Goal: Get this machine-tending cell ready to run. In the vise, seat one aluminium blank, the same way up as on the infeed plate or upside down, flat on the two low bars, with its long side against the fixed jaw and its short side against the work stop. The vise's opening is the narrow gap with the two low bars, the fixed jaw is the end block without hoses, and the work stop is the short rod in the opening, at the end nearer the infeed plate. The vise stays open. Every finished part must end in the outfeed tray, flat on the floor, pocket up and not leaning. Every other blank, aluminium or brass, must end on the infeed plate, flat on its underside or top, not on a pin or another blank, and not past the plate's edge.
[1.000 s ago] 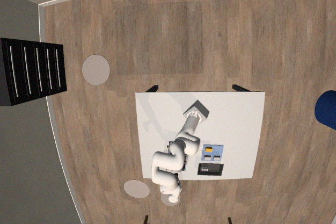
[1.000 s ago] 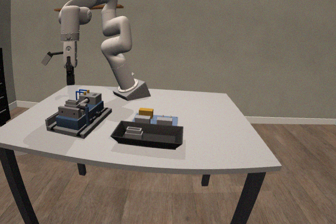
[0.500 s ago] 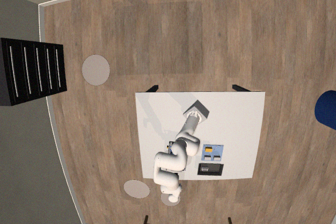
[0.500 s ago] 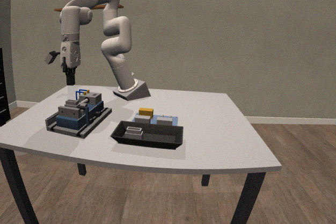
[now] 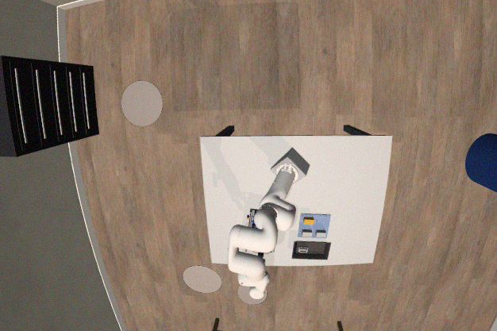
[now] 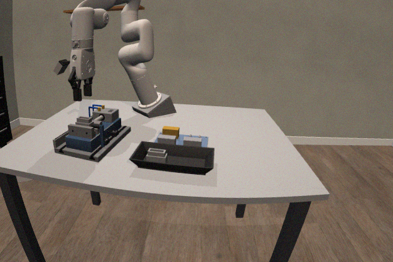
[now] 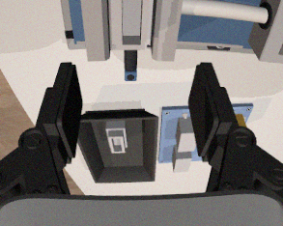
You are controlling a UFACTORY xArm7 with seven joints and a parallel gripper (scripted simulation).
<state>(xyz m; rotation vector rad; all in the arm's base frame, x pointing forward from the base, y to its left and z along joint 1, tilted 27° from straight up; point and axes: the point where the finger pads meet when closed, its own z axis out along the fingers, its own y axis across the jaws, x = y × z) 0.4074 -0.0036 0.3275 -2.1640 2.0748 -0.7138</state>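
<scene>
My gripper [image 6: 81,91] is open and empty, high above the vise [image 6: 91,134]; the wrist view shows its fingers spread wide. A grey finished part with a pocket [image 7: 133,11] sits in the vise opening, and it also shows in the side view [image 6: 85,120]. The dark work stop [image 7: 129,66] stands at the opening's near end. The blue infeed plate [image 6: 184,139] holds a brass blank [image 6: 171,131] and two aluminium blanks [image 6: 166,139] [image 6: 192,141]. The dark outfeed tray [image 6: 172,157] holds one finished part [image 6: 156,154], flat and pocket up.
The arm's base [image 6: 154,106] stands behind the vise and plate. Blue hoses [image 6: 95,108] rise from the vise's far end block. The tray lies in front of the infeed plate. A black cabinet [image 5: 46,104] stands off the table.
</scene>
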